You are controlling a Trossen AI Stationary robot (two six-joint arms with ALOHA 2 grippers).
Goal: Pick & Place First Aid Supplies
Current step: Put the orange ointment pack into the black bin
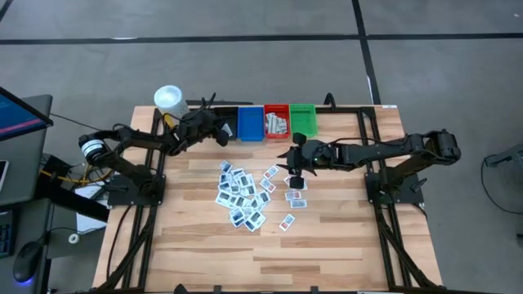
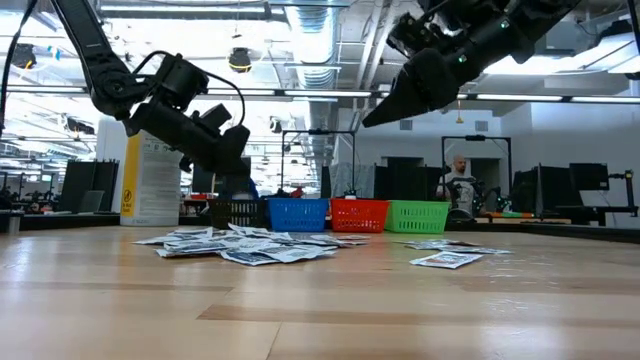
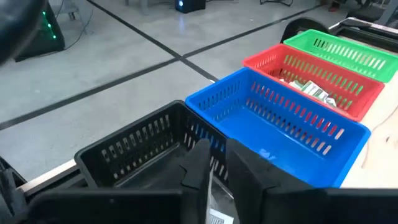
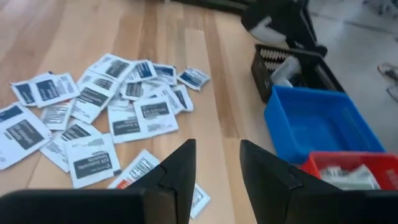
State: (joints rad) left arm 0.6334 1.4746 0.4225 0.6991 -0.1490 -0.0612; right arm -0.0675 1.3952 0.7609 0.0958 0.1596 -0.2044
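The heap of small flat white packets with dark and blue print lies on the pale wooden table just beside and below the right gripper, whose two dark fingers stand apart with nothing between them — its arm reaches in level from the table's right side. The left gripper hangs over the black slotted plastic bin, arm bent down toward it, fingers slightly parted with a packet edge showing below them; whether they pinch it I cannot tell. Beside that bin stand the blue bin, the red bin holding pale green-grey strips, and the green bin.
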